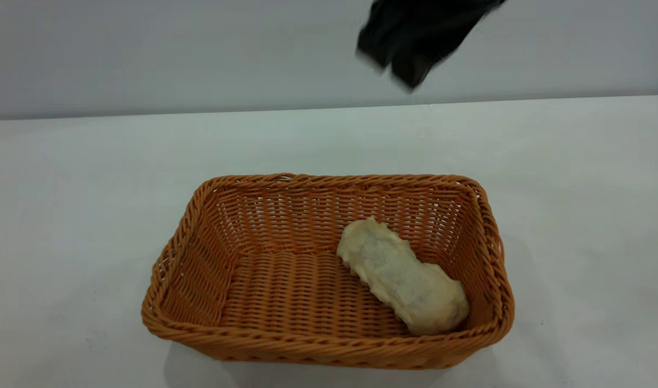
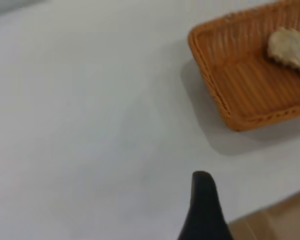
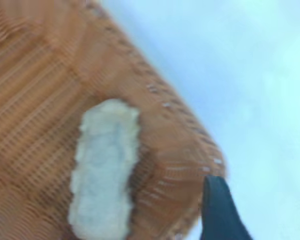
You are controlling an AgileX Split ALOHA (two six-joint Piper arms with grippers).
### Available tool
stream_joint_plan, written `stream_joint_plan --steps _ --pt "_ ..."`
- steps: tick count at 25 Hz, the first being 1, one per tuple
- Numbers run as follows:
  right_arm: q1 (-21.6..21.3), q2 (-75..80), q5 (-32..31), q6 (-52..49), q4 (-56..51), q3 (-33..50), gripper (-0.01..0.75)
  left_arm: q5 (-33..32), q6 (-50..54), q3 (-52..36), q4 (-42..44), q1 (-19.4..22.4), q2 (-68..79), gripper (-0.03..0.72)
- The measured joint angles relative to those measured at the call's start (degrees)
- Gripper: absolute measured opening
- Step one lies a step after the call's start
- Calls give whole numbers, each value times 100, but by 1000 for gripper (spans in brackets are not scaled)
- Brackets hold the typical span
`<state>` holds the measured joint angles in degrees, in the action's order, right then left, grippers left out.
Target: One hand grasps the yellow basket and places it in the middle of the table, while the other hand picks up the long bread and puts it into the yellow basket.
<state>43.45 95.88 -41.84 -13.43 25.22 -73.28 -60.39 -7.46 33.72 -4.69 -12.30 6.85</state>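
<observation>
The yellow basket (image 1: 285, 334) stands on the white table (image 1: 64, 215) near the middle. The long bread (image 1: 401, 277) lies inside it on the right side, pale underside up, slanted against the right wall. My right gripper (image 1: 399, 67) hangs high above the basket's far right, open and empty; in the right wrist view the gripper (image 3: 262, 210) is above the basket's corner (image 3: 190, 150) and the bread (image 3: 105, 165). My left gripper is out of the exterior view. One of its dark fingers (image 2: 203, 205) shows over bare table, well away from the basket (image 2: 240, 75), with nothing held.
The table's edge and a wooden floor (image 2: 280, 220) show beside the left gripper's finger. A plain grey wall (image 1: 145, 54) runs behind the table.
</observation>
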Motion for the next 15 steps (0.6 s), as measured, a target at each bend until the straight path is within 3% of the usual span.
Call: stream_joint_plan --steps 15 --pt "0 -2416 -1306 -180 109 30 460 -552 566 -414 572 0 -813 584"
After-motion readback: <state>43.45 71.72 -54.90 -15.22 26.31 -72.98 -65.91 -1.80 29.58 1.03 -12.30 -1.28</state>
